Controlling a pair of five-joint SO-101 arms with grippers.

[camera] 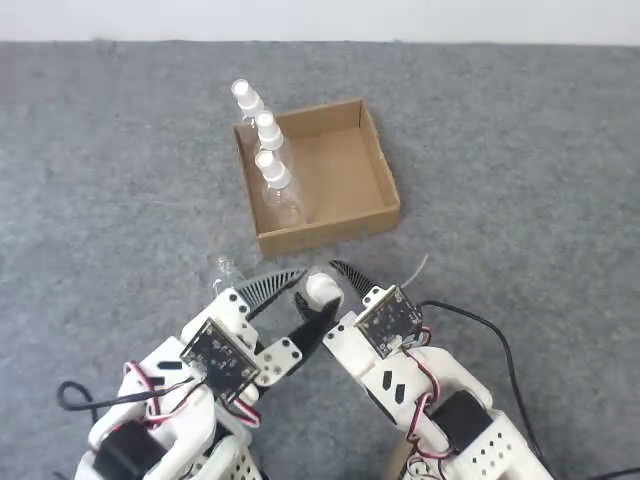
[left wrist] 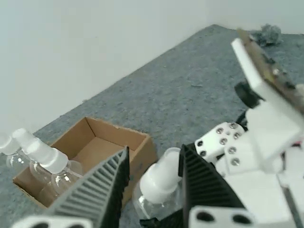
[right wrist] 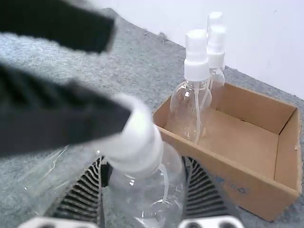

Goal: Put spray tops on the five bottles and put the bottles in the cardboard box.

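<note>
A clear bottle (right wrist: 142,190) stands between the ribbed fingers of my right gripper (right wrist: 142,202), which is shut on its body. A white spray top (camera: 320,288) sits on its neck. My left gripper (left wrist: 156,190) is open closely around that spray top (left wrist: 159,178): the black finger touches it, the ribbed one stands slightly off. The cardboard box (camera: 385,190) lies just beyond, with three capped bottles (camera: 278,185) along its left wall. A clear uncapped bottle (camera: 226,268) lies on the carpet left of the grippers.
Grey carpet covers the table all around. A thin white tube (camera: 415,268) lies on the carpet right of the grippers. The right part of the box floor (camera: 345,170) is bare. Both arms crowd the near edge, close together.
</note>
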